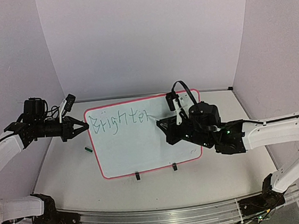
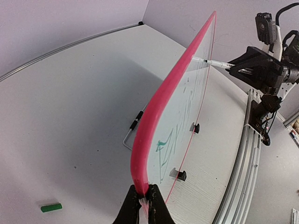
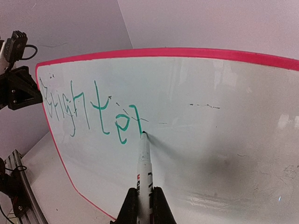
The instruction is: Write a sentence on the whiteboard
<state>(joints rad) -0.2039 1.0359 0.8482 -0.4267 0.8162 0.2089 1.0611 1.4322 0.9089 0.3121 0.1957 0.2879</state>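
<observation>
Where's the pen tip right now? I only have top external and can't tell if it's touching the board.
Observer: In the right wrist view, the marker tip touches the whiteboard at the foot of the final r of the sentence, which reads Brighter so far.
Operator: Are the left jaws actually on the board?
Observer: In the left wrist view, the left jaws are shut on the red-pink frame near a rounded corner.
Operator: What's the dark speck left of the board?
Observer: It's a small green piece, maybe a cap. It lies flat on the table, apart from the board.
</observation>
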